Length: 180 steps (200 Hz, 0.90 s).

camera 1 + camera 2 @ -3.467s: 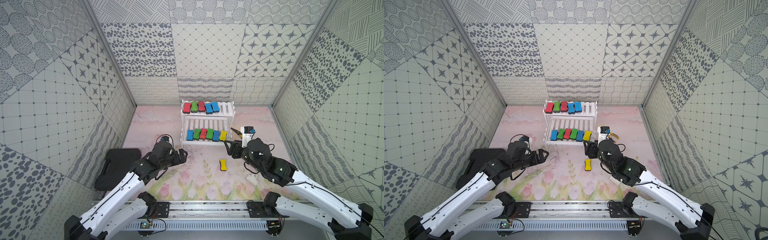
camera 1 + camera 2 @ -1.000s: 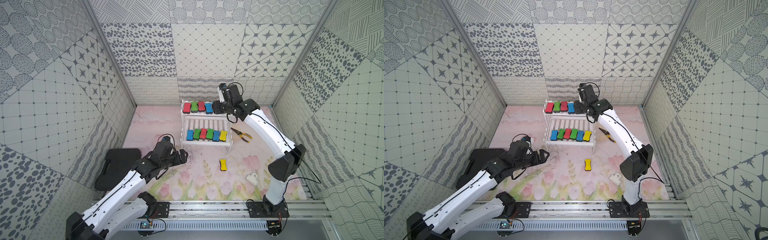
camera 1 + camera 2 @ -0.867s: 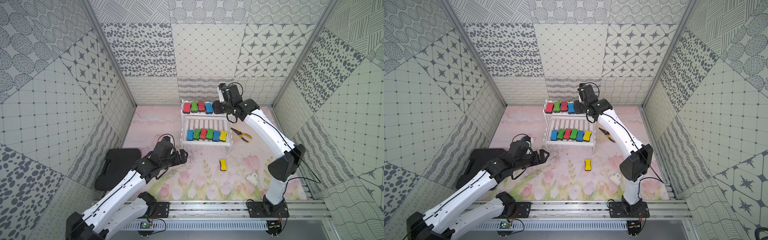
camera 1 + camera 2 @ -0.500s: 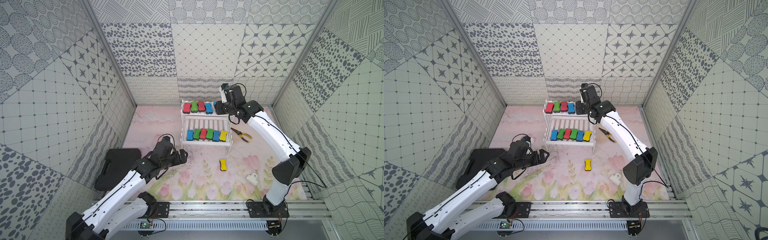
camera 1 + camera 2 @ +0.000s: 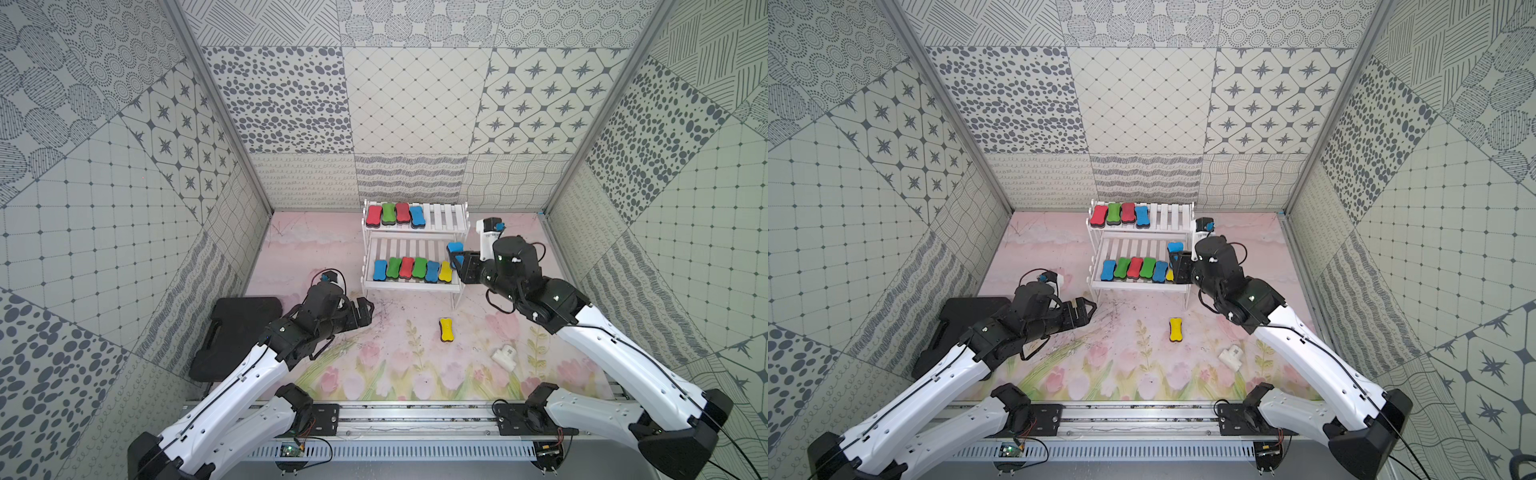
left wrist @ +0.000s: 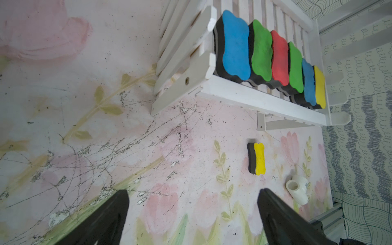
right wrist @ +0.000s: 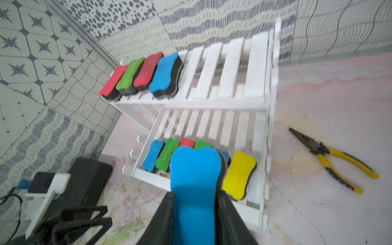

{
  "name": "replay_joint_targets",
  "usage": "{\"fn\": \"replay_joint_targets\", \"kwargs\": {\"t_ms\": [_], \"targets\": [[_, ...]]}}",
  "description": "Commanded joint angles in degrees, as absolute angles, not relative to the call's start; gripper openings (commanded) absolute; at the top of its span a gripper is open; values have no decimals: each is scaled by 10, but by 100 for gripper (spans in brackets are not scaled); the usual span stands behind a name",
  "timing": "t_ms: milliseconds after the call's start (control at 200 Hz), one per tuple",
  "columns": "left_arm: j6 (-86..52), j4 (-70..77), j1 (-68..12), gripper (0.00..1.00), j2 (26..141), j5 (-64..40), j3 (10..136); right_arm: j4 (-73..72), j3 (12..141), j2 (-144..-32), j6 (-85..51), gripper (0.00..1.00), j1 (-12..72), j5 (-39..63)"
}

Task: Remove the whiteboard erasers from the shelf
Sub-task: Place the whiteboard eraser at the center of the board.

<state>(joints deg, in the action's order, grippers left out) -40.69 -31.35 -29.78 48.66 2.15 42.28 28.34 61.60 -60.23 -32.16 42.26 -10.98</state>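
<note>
Whiteboard erasers (image 5: pixel 406 266) mostly on shelf (image 5: pixel 440 217) at back centre: four on upper tier, six in a row on lower. Far left, black case (image 5: pixel 237 328) flat by wall. Left gripper (image 5: pixel 369 312) low over mat (image 5: pixel 374 365), short of shelf, jaws wide, holding nothing. Yellow eraser (image 5: pixel 446 329) loose on mat in front of shelf. Right gripper (image 5: pixel 462 262) at right end of lower tier, clamped narrow on blue eraser (image 7: pixel 194 180). White fitting (image 5: pixel 505 357) further right; pliers (image 7: pixel 333 157) beside shelf's right side.
</note>
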Motion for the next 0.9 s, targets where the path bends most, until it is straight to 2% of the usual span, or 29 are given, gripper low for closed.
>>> {"fn": "replay_joint_targets", "kwargs": {"t_ms": [0,215,380,645,895], "targets": [[-401,-315,-294,99,484,35,432,226,538,-564,-387,31,463,-155],[-402,-313,-294,100,492,36,434,162,402,-545,-462,30,536,-188],[-402,-319,-295,100,489,42,431,52,319,-603,-503,30,565,-195],[-403,-320,-294,99,492,43,431,-19,329,-757,-520,30,572,-202],[-402,-321,-294,99,493,45,432,-46,335,-836,-535,32,572,-199]]}}
